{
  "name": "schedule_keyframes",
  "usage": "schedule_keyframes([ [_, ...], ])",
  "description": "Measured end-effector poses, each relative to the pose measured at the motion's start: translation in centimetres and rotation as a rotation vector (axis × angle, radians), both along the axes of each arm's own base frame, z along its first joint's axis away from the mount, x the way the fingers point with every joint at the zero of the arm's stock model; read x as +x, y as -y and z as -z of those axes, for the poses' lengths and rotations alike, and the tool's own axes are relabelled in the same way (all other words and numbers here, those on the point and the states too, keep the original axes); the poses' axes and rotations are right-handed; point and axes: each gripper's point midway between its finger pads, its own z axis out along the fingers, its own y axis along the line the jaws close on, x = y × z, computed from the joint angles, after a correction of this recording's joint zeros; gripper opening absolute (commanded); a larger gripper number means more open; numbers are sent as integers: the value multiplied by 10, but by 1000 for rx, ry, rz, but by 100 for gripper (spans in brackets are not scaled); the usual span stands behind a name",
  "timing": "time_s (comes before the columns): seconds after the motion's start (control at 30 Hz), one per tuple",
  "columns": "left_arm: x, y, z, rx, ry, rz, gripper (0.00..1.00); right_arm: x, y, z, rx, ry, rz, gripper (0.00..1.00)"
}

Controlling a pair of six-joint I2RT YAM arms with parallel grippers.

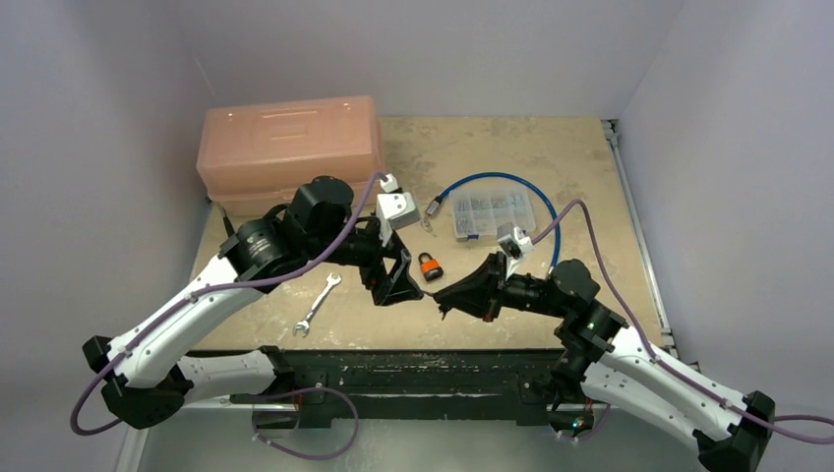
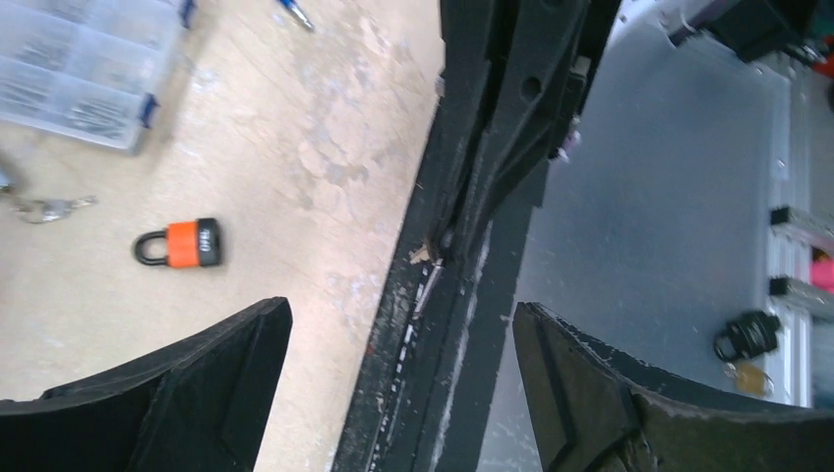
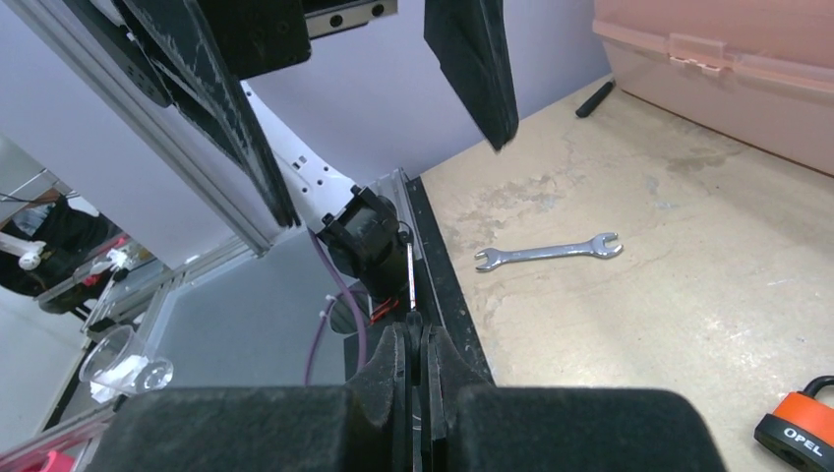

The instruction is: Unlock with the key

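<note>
padlock (image 1: 429, 265) is seen lying flat, shackle pointed away from the arms; just nearside of it, right gripper (image 3: 418, 339) is pressed shut, key not discernible, left gripper (image 2: 401, 324) spread open beside.

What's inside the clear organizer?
The organizer holds small grey metal parts spread across its compartments; their type is too small to tell. In the top view its near right corner is hidden behind the right wrist camera.

Left claw (image 1: 398, 283), right claw (image 1: 442, 295) beside padlock (image 1: 429, 265); bare tabletop (image 1: 352, 313) toward wrench (image 1: 317, 305)
</note>
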Motion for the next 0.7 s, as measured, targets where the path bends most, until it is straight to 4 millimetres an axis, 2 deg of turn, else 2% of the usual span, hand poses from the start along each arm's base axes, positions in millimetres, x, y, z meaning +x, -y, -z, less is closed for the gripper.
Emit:
schedule_keyframes([
  [0.13,12,-9,-9,-20,48,-102,95,3,2,1,-4,-6,24,0],
  [0.27,26,-15,-1,5,42,-220,99,10,5,7,-21,-27,76,0],
  [0.43,47,-23,26,55,-10,-397,99,24,16,13,-39,-61,190,0],
  [0.7,75,-33,73,152,-100,-654,93,42,40,20,-48,-126,373,0],
])
